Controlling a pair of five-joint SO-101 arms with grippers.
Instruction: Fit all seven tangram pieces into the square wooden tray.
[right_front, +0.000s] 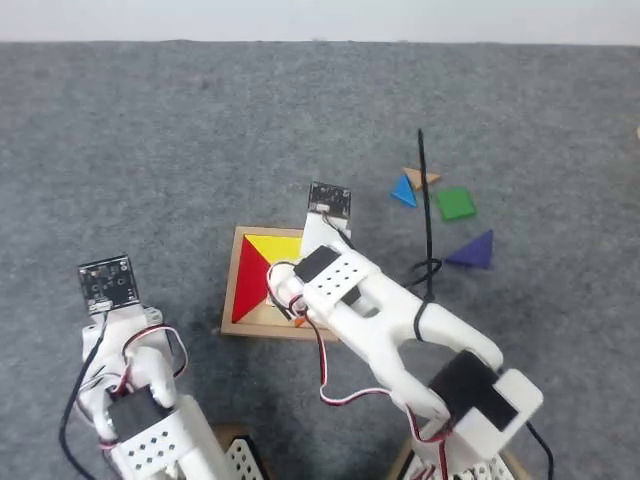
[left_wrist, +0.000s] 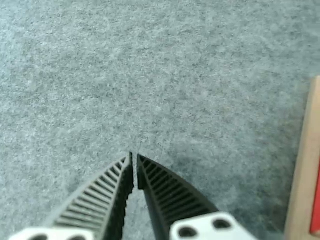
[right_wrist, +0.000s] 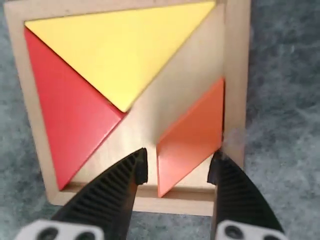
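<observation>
Robotics lab setup, grey felt-covered table (right_front: 150, 130), pale wall (right_front: 300, 20) behind — two white arms (right_front: 400, 320) side by side

- The tray (right_front: 232, 290) lies on the table (right_front: 150, 150) near its middle, in front of the two arms.
- In the tray, a large triangle (right_wrist: 125, 45) lies along the far wall and a second large triangle (right_wrist: 65, 130) along the left wall. The two meet along a slanted edge.
- The parallelogram (right_wrist: 192, 135) lies in the tray against the wall opposite the second large triangle, apart from both triangles.
- The right gripper (right_wrist: 178, 162) hangs over the tray's near side, one finger on either side of the parallelogram's near end.
- The left gripper (left_wrist: 134, 160) is over the table, left of the tray.
- Right of the tray and farther back, a small triangle (right_front: 403, 191) lies just beside another small triangle (right_front: 421, 177), with the square piece (right_front: 455, 203) just right of them.
- A third triangle (right_front: 474, 251) lies nearer the arms than the square piece, apart from it.
</observation>
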